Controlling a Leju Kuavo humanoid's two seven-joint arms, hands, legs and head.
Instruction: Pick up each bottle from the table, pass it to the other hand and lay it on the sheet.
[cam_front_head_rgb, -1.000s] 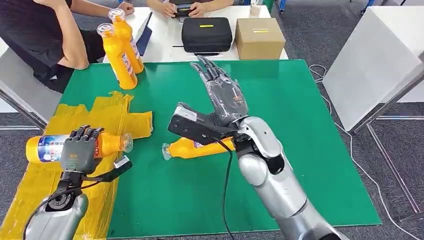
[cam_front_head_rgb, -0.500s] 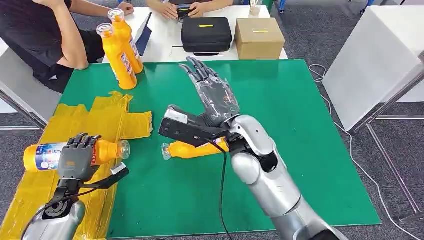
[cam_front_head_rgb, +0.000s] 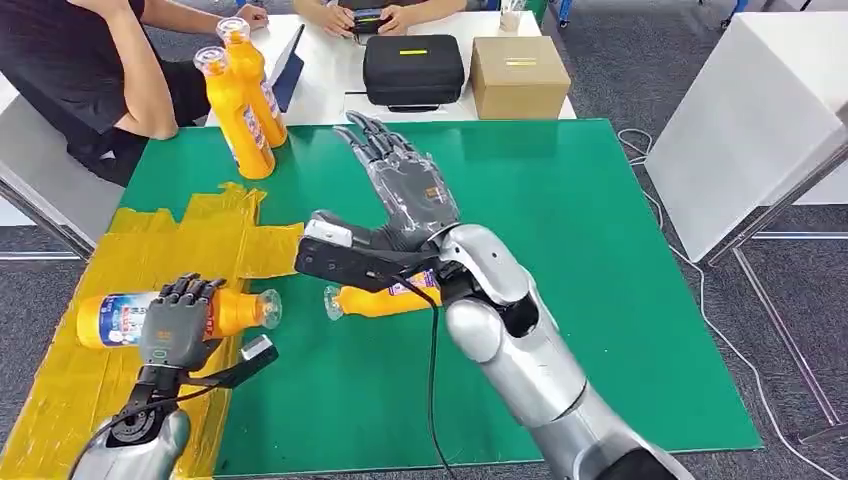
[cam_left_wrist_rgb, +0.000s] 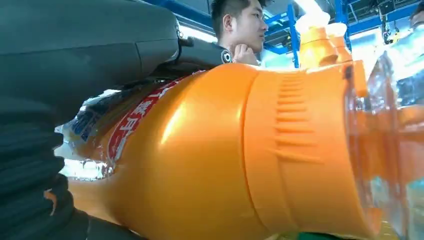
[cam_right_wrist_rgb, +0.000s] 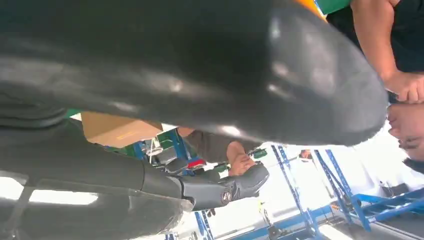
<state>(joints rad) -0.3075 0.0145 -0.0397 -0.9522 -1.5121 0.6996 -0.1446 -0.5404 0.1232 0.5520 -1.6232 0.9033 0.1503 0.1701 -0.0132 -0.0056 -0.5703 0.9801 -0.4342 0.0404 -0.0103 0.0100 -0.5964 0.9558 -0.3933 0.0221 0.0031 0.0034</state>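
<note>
The head view looks forward and down from high on the robot over the green table, both arms entering from below. The left wrist view sits very close behind the left hand, nearly against its orange bottle, which the head view also shows. The right wrist view looks past its hand toward seated people.

**Grey carpet, white tables, blue framing overhead**

A green mat covers the near table. Behind it stands a white table carrying a black zip case and a cardboard box. Two people sit at that table. Grey carpet floor surrounds the furniture; a white panel table stands to the right, with a white cable trailing across the carpet. The wrist views catch blue steel framing under bright overhead light.
</note>
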